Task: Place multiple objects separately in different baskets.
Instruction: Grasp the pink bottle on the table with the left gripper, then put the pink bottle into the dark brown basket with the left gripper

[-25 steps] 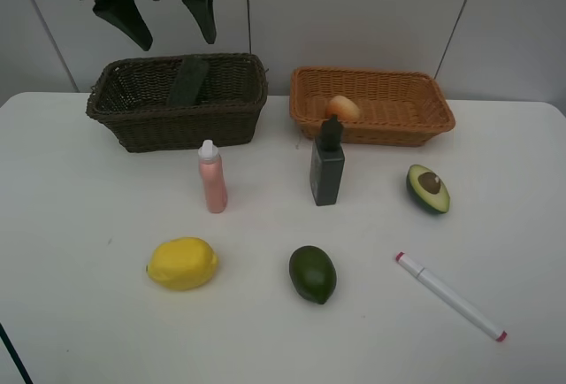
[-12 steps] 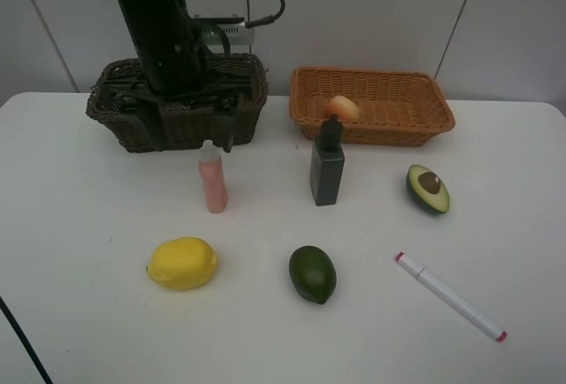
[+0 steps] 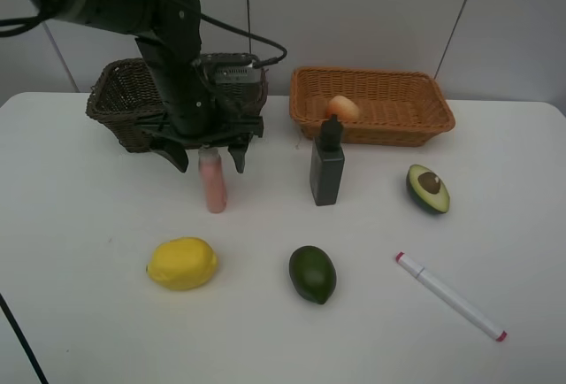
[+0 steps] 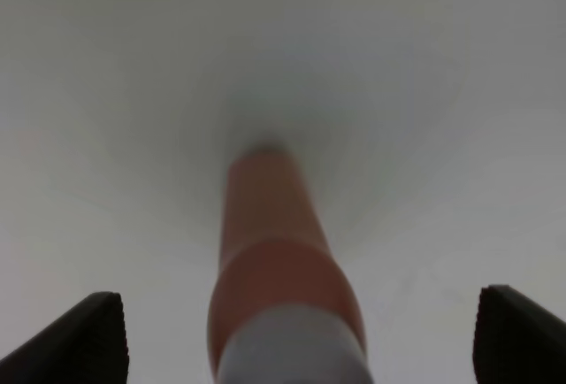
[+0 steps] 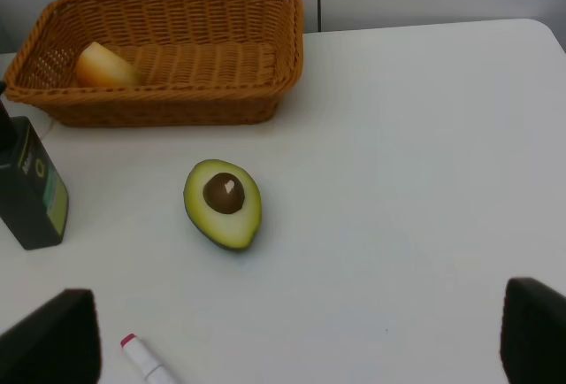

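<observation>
Both sets of jaws stand wide apart: the left gripper (image 3: 210, 161) straddles the upright pink bottle (image 3: 213, 188) without touching it, and the right gripper (image 5: 292, 335) is empty over the white table (image 3: 80, 225), with a pale wall (image 3: 371, 12) behind.

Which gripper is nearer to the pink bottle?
Left. The left gripper hangs open around the pink bottle; the right gripper, outside the high view, faces the halved avocado.
</observation>
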